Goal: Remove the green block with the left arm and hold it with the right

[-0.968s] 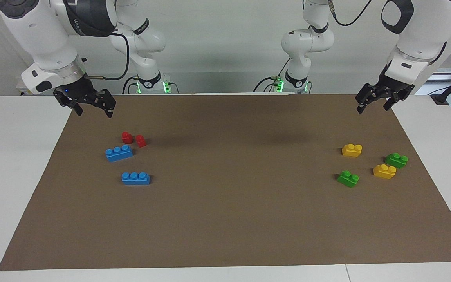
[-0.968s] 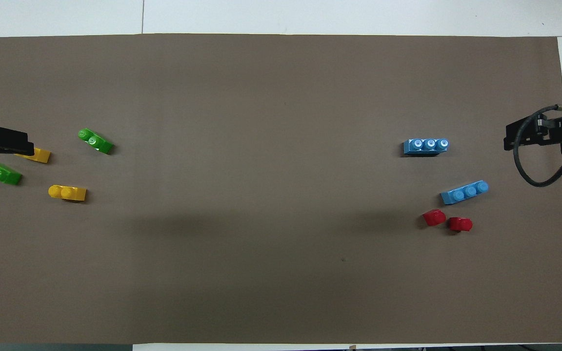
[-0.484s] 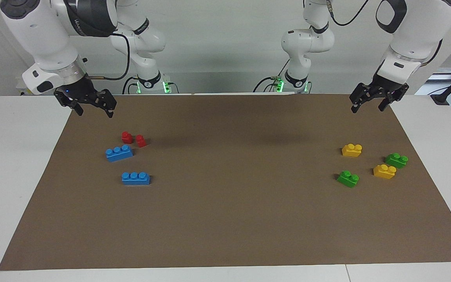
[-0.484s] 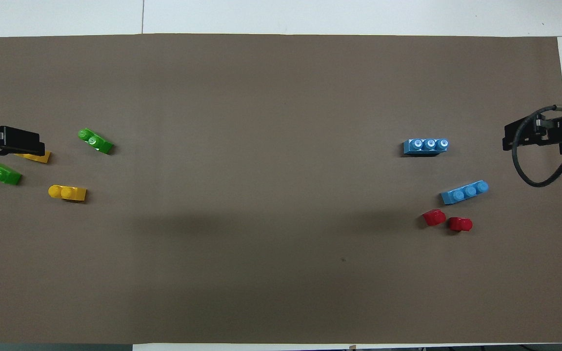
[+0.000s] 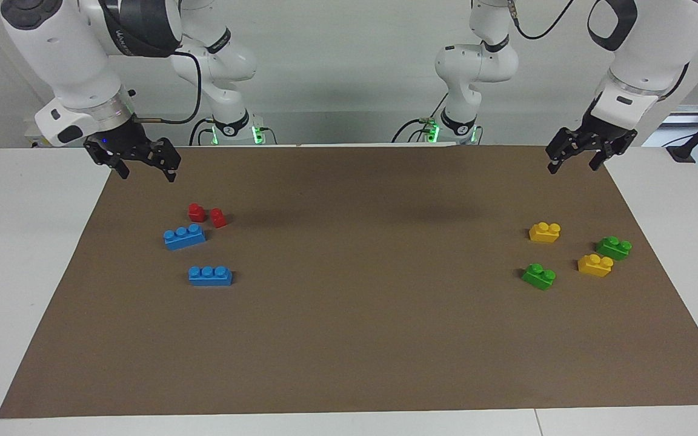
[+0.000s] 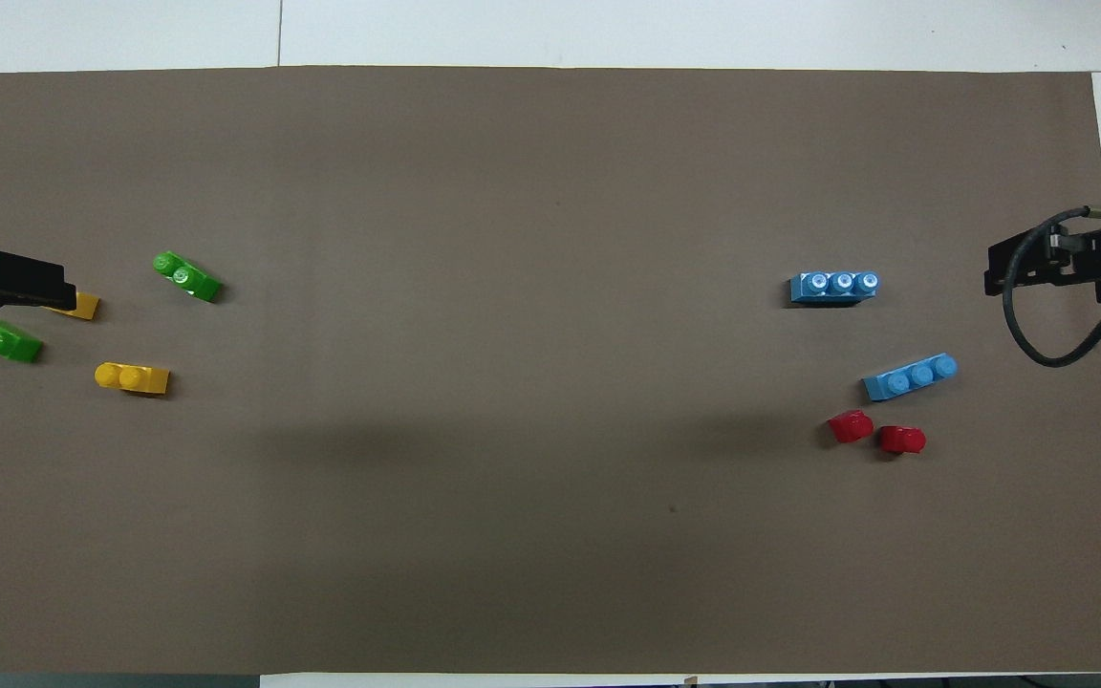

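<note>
Above, left gripper (image 5: 574, 161) spread, unladen.

Four bricks (image 5: 595, 265) cluster toward the left arm's end of the mat (image 5: 361, 339)

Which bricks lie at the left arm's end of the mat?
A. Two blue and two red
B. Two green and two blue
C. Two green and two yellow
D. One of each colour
C: in the facing view two green bricks and two yellow bricks lie below the left gripper, all of them apart on the mat.
</note>
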